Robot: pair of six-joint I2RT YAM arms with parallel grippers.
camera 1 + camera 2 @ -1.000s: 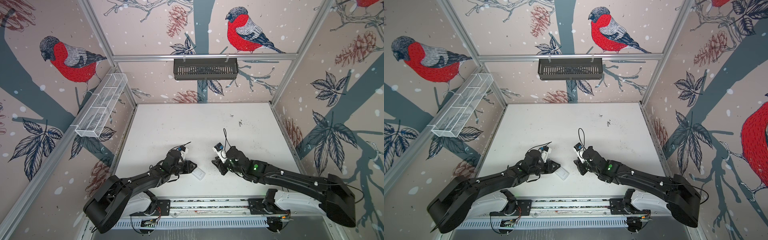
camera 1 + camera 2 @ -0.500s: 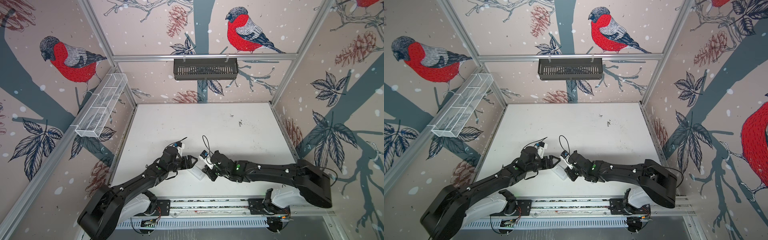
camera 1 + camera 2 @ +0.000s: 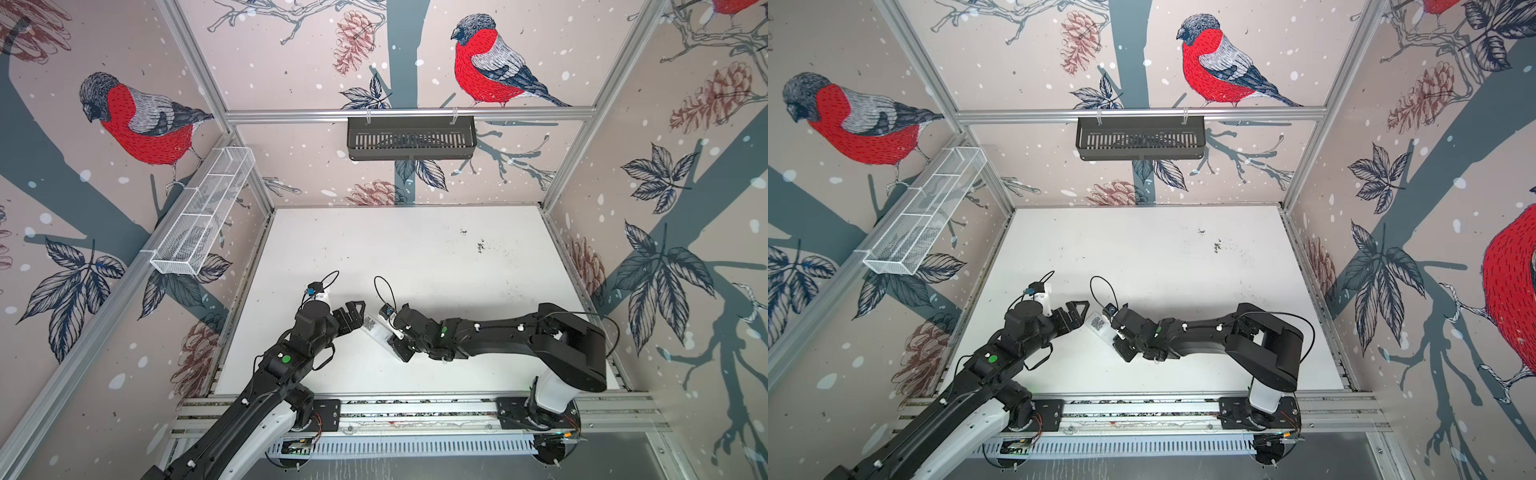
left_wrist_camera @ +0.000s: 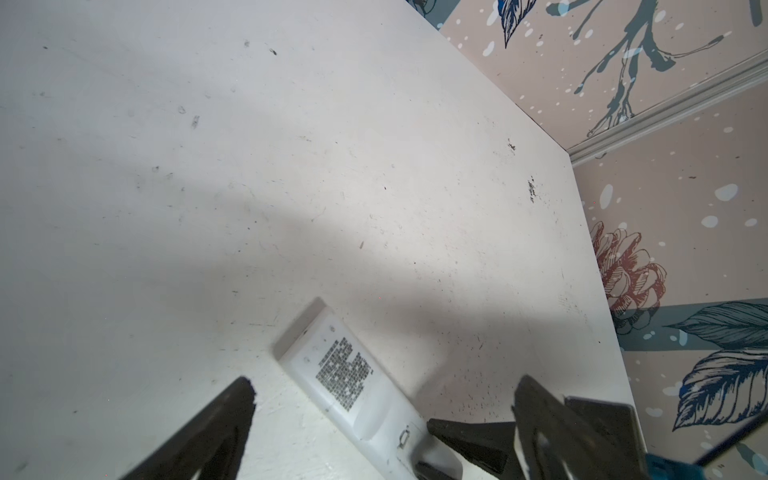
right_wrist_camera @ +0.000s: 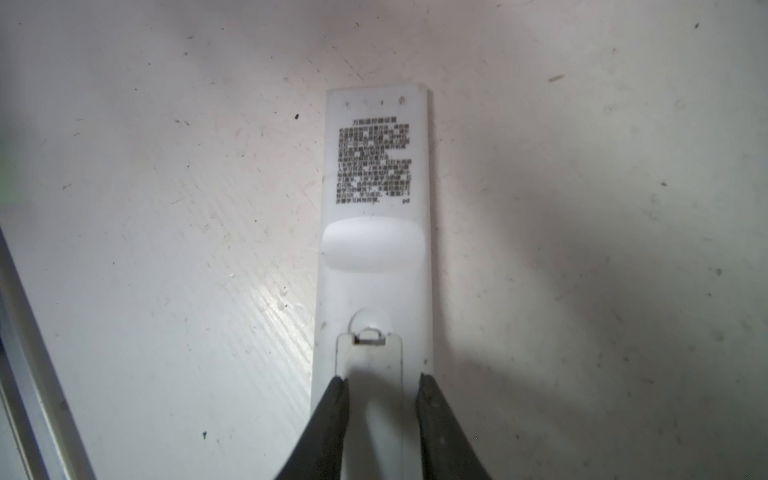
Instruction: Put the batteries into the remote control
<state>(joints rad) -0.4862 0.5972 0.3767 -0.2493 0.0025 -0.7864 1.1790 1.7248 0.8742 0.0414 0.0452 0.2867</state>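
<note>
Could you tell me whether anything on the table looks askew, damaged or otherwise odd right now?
Nothing looks damaged. The remote control lies back-up and slanted on the table, right claw over its battery-cover end; no batteries are in view.

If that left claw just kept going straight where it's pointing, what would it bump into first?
Most likely the remote control, lying back-up just ahead of the open left gripper. Depth is unclear, so it might pass above it.
</note>
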